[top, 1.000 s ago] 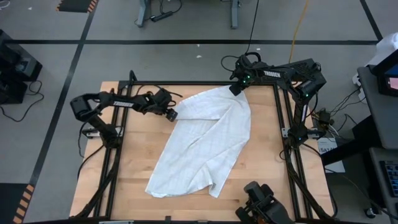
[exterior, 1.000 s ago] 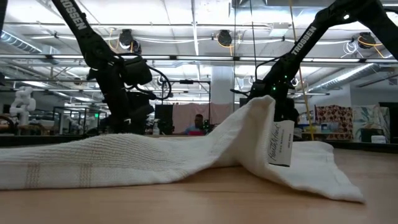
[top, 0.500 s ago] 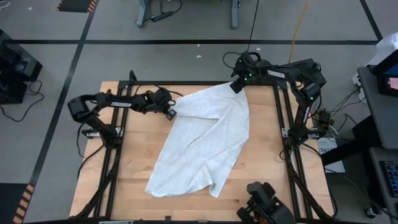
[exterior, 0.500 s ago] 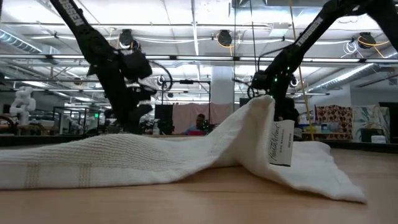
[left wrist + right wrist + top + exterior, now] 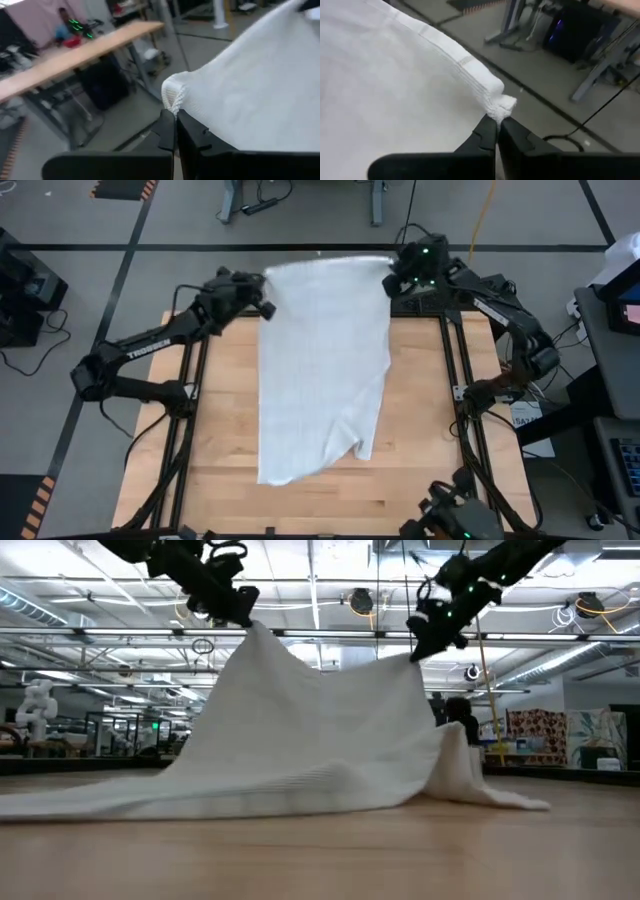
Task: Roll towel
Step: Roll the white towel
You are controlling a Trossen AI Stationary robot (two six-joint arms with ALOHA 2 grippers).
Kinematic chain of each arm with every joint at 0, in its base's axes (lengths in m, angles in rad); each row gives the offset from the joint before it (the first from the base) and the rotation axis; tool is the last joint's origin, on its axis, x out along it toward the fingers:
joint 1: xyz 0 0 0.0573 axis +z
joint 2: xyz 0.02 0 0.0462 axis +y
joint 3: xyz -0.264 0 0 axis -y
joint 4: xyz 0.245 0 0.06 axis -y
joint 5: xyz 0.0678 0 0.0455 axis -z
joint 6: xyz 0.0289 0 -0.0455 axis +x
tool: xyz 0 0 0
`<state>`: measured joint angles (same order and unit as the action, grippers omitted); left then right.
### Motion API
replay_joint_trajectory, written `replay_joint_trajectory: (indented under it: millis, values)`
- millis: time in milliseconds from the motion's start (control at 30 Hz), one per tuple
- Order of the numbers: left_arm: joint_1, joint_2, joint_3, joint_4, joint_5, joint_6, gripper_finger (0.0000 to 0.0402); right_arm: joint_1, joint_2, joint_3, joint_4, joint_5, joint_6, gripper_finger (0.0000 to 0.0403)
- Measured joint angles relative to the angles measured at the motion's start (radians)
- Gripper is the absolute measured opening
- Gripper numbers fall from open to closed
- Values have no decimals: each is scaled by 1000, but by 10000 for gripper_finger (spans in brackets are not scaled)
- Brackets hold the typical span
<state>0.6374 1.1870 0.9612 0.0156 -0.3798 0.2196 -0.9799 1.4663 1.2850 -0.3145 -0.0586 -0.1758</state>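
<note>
Over wooden table (image 5: 210,430), towel (image 5: 322,370) lengthwise far-to-near

towel (image 5: 320,370) hangs between left gripper (image 5: 266,308) and right gripper (image 5: 390,280), lower end on table (image 5: 220,440).

The towel (image 5: 322,370) is held up in the high view's line to part of the surface's (image 5: 220,430) far edge, hiding it. In the low view the raised cloth screens the room behind. The left wrist view's background is blurred.
</note>
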Motion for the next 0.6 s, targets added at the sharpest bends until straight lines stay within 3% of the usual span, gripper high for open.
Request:
replay_joint_trajectory:
  millis: [233,400,500,600]
  values:
    - [75,1,24,-137,-7,7,3,5,-35,0,-80,-97,10,1]
    - [98,-2,23,-160,-48,8,3,24,-32,0,-130,-101,-13,1]
    - [97,-23,23,-111,-47,24,3,37,-55,-1,-51,-123,5,1]
    - [93,-65,23,-38,-47,27,3,55,-98,0,98,-213,48,1]
